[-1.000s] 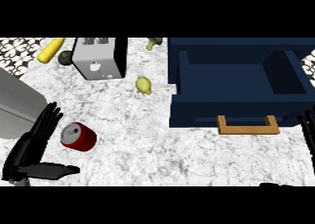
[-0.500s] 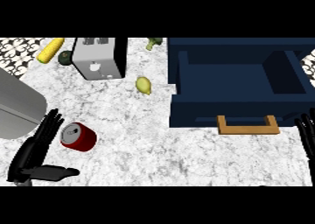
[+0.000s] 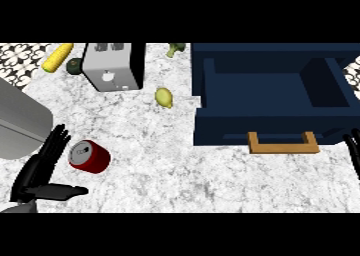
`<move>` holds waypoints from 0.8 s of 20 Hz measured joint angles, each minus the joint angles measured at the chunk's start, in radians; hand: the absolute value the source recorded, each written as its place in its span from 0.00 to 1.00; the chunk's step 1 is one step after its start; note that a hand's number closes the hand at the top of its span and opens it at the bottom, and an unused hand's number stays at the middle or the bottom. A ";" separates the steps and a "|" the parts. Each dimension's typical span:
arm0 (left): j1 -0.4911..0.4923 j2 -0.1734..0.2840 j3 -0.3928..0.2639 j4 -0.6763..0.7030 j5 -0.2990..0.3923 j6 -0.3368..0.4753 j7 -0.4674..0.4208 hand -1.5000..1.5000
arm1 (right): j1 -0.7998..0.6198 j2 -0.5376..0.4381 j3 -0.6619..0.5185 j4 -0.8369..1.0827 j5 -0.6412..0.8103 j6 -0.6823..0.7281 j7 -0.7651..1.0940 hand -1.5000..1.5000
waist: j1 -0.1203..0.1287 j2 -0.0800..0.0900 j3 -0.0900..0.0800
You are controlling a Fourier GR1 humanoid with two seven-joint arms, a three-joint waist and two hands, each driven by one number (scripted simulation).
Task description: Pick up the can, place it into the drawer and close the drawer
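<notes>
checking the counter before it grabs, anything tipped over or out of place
The red can stands upright on the counter beside the left hand. The blue drawer stands open. Nothing looks spilled or damaged.

Left hand (image 3: 41,167) open beside can (image 3: 89,156) (drawer (image 3: 271,125) open).

Ahead of me on the marbled counter (image 3: 175,165) a silver toaster (image 3: 113,66) stands near the back edge. To its left lie a corn cob (image 3: 57,57) and a dark green avocado (image 3: 74,66). A small lemon (image 3: 164,97) sits just right of the toaster, and something green (image 3: 175,48), perhaps broccoli, lies behind it.
</notes>
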 measured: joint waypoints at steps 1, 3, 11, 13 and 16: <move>-0.011 -0.002 -0.001 0.026 -0.005 0.006 -0.012 0.00 | 0.009 0.001 -0.003 -0.009 -0.002 0.004 -0.001 0.00 | 0.000 0.000 0.000; -0.038 0.002 -0.001 0.079 -0.010 0.014 -0.028 0.00 | -0.002 0.007 0.006 -0.016 0.011 -0.006 0.017 0.00 | 0.000 0.000 0.000; -0.064 0.007 -0.013 0.119 -0.005 0.017 -0.056 0.00 | -0.006 0.012 0.004 -0.040 0.007 -0.009 0.038 0.00 | 0.001 0.000 0.000; -0.096 0.024 -0.006 0.177 -0.010 0.018 -0.079 0.00 | -0.001 0.004 -0.008 -0.054 -0.009 0.002 0.053 0.00 | -0.001 0.000 0.000; -0.115 0.012 -0.016 0.223 -0.023 0.043 -0.106 0.00 | -0.005 0.006 -0.016 -0.041 -0.006 0.006 0.041 0.00 | -0.001 0.000 0.000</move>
